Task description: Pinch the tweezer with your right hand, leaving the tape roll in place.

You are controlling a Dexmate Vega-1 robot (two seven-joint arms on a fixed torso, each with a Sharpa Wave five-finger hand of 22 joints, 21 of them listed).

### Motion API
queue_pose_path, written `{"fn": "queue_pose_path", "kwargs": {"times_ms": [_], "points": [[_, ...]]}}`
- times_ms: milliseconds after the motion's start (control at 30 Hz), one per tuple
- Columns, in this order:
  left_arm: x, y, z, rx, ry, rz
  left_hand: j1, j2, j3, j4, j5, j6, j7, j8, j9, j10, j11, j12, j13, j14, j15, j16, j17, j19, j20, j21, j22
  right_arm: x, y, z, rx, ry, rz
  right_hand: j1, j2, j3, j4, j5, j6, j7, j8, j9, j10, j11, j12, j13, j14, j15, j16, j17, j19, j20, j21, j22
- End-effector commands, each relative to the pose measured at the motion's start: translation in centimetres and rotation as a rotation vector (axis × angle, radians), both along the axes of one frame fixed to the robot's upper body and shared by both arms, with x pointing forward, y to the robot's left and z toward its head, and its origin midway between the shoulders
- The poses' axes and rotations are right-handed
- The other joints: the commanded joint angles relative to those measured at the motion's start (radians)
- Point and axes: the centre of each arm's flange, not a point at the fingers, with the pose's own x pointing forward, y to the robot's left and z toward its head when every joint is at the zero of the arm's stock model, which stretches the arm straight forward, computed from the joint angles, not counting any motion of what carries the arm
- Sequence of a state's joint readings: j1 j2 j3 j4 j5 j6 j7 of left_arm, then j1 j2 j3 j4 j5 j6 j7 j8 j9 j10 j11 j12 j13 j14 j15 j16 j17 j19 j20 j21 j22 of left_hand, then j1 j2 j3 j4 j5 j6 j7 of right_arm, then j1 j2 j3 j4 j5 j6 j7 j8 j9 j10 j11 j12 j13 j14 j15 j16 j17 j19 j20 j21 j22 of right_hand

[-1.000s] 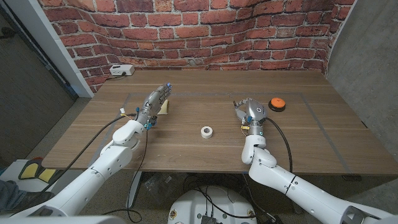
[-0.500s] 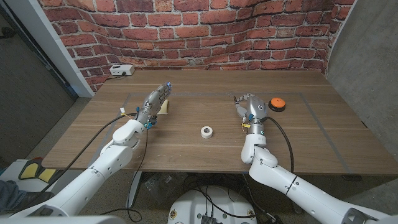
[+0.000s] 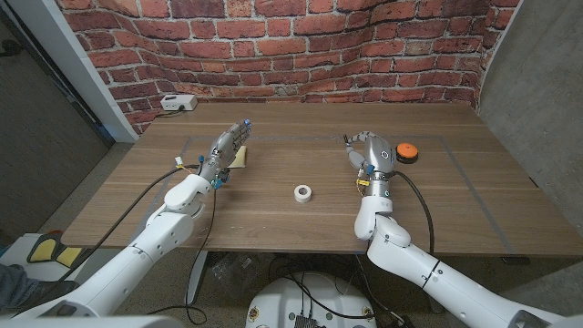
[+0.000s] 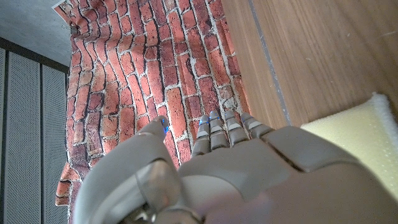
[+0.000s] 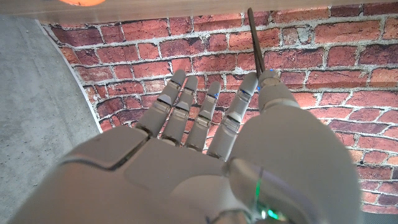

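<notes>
My right hand (image 3: 373, 157) stands raised over the table's right half and pinches the tweezer. In the right wrist view the tweezer (image 5: 255, 38) is a thin dark rod sticking out between the thumb and a finger (image 5: 239, 106), against the brick wall. In the head view its tip (image 3: 347, 140) juts out from the hand toward the table's middle. The white tape roll (image 3: 302, 192) lies alone at the table's centre, well apart from both hands. My left hand (image 3: 228, 146) stays on the left with fingers stretched out, holding nothing.
An orange round object (image 3: 405, 151) sits just right of my right hand. A yellow sponge (image 3: 241, 158) lies beside my left hand, its edge (image 4: 360, 134) close to that hand. A white box (image 3: 178, 103) is at the far left by the brick wall.
My right hand has risen from the table and tilted its fingers upward, with the tweezer lifted in its pinch. The tape roll and my left hand have not moved.
</notes>
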State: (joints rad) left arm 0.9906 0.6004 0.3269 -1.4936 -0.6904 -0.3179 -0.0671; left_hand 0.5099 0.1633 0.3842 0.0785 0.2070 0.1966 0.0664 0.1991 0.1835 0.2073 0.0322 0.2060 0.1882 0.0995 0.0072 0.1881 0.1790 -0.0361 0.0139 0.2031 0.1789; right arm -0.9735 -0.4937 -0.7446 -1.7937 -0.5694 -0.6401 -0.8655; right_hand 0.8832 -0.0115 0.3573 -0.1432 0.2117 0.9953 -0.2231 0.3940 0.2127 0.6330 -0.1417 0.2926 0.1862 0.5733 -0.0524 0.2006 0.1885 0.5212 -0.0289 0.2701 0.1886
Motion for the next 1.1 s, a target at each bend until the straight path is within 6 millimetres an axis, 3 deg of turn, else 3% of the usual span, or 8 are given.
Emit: {"fn": "queue_pose_path", "kwargs": {"times_ms": [33, 1100], "points": [[-0.21, -0.18, 0.02, 0.002, -0.005, -0.004, -0.004, 0.0, 0.008, 0.0, -0.001, 0.006, 0.004, -0.004, 0.002, 0.002, -0.008, -0.004, 0.002, 0.002, -0.002, -0.001, 0.003, -0.001, -0.007, 0.004, 0.004, -0.81, -0.22, 0.2, 0.012, -0.062, 0.022, 0.006, 0.009, 0.005, -0.002, -0.003, 0.013, 0.0, 0.01, 0.003, 0.014, -0.004, 0.004, 0.002, 0.017, -0.031, 0.005, 0.002, 0.01, -0.003, 0.007, 0.001], [-0.31, -0.41, -0.24, 0.001, -0.002, -0.007, -0.008, -0.003, 0.017, 0.0, -0.003, 0.006, 0.004, -0.004, 0.002, 0.001, -0.008, -0.005, 0.001, 0.003, -0.004, -0.002, 0.003, -0.003, -0.004, 0.004, 0.004, -1.4, -0.61, 0.21, 0.073, -0.104, 0.059, 0.019, 0.034, 0.024, -0.003, -0.013, 0.056, 0.008, 0.024, 0.002, 0.053, -0.007, 0.007, 0.002, 0.055, -0.044, 0.007, 0.003, 0.025, -0.005, 0.01, 0.003]]}}
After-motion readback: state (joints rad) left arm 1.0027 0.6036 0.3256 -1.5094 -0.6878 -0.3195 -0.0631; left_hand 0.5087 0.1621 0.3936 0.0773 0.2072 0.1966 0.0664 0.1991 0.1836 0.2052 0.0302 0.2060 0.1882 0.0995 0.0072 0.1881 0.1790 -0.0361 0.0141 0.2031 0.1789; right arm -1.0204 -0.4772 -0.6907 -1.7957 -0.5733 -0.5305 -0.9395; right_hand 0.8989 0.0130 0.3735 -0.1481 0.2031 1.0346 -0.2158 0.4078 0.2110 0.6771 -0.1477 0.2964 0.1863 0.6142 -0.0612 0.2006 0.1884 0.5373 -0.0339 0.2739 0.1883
